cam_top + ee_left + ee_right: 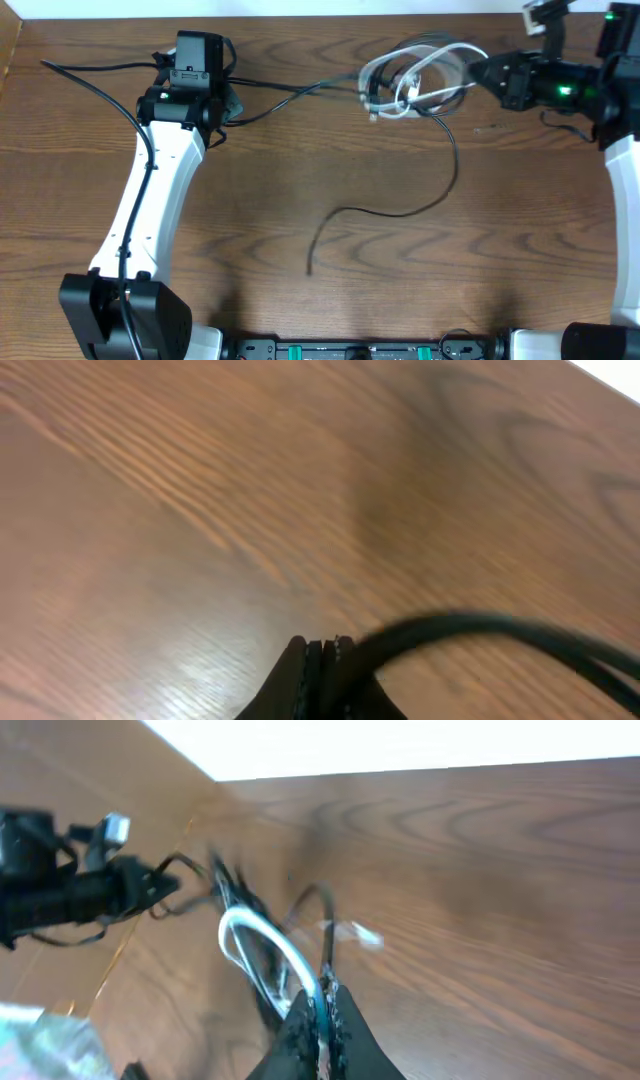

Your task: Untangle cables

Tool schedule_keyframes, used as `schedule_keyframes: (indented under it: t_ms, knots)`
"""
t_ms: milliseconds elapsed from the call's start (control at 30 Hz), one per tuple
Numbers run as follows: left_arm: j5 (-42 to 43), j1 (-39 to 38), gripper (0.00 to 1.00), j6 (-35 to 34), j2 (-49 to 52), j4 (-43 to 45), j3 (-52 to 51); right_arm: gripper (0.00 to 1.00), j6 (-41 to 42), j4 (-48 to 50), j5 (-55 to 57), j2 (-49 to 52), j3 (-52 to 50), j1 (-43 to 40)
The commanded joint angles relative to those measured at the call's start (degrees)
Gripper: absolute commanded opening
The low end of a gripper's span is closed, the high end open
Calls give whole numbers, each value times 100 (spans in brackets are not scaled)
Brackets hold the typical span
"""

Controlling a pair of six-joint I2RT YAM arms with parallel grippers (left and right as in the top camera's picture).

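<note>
Overhead and wrist views of a two-arm station with the cables (405, 80) over a brown wood-grain surface (300, 180).

(a) Position. The cables hung over the far side of the surface, right of centre, gathered into a loose knot of white and black loops. The knot hung between the two arms, just beside the right fingers (318, 1020) and well apart from the left fingers (318, 660).

(b) Axis and heading. A black cable (480, 628) stretched from the left fingers to the knot, so its long axis ran left to right, roughly parallel to the far edge. A second black strand, the loose tail (400, 212), left the knot on its right side. It dropped toward the near edge, then bent leftward in a shallow curve. Its free end (310, 268) hung in the air over the near half of the surface and pointed toward the near edge.

(c) Grip, left. The left fingers were pressed fully together, with the black cable pinched at their tips and leading off to the right.

(d) Grip, right. The right fingers were likewise closed. An arching loop of the white cable (262, 935) ran into their tips and was held there. A black strand met the same tips, though whether it was also pinched could not be told.

(e) Markings. The black camera housing (200, 50) on the left wrist showed small pale marks, too small to read.
</note>
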Motion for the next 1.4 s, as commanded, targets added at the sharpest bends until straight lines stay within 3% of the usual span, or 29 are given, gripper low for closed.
schedule_keyframes:
  t_ms: [0,200,400,567,633,767,833,1000,1367]
  knots:
    - [-184,138,7,455,-15,-55,26,1,109,15,0,-33,55,-96]
    - [63,138,8,487,-15,-286,26,1,107,-28,111,-33,44,-61]
    - [1300,138,8,1165,-15,-302,26,1,103,-181,627,13,44,177]
    - [1878,120,14,1202,-15,-382,26,1,81,-245,955,179,44,334]
    - [1897,109,17,1202,-15,-433,24,1,85,-238,1060,286,44,393]
    - [1899,55,36,1314,-11,-503,15,3,85,-142,1084,588,44,470]
    - [1899,-9,46,1464,-7,-516,15,8,85,-57,1084,774,44,509]
    - [1897,-177,61,1569,2,-514,15,23,85,96,1088,1049,44,592]
    - [1941,-577,65,1696,260,-363,15,33,85,297,1137,1239,44,662]
